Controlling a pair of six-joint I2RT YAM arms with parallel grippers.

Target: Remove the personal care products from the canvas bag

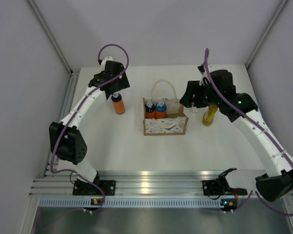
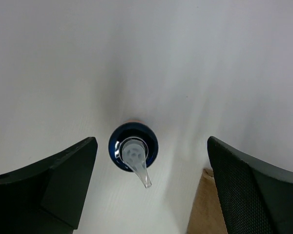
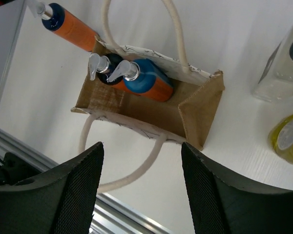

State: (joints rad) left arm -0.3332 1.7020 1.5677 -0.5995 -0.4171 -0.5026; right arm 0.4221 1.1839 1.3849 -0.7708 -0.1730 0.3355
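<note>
It was a robot lab cell: a white table [image 1: 122, 151] boxed in by plain pale walls [image 1: 161, 29], two arms [image 1: 83, 109] bolted to an aluminium rail [image 1: 151, 183].

We see a white table [image 1: 117, 146]. A tan canvas bag [image 1: 165, 126] stands at its middle. An orange bottle [image 1: 118, 105] with a blue cap stands upright to the bag's left. A yellow bottle [image 1: 209, 115] and a clear bottle [image 3: 283, 63] stand close together to its right.

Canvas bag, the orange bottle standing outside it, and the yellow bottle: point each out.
canvas bag [image 1: 165, 127], top view, on its printed front wall.
orange bottle [image 1: 119, 106], top view, on its orange body.
yellow bottle [image 1: 209, 116], top view, on its yellow body.
</note>
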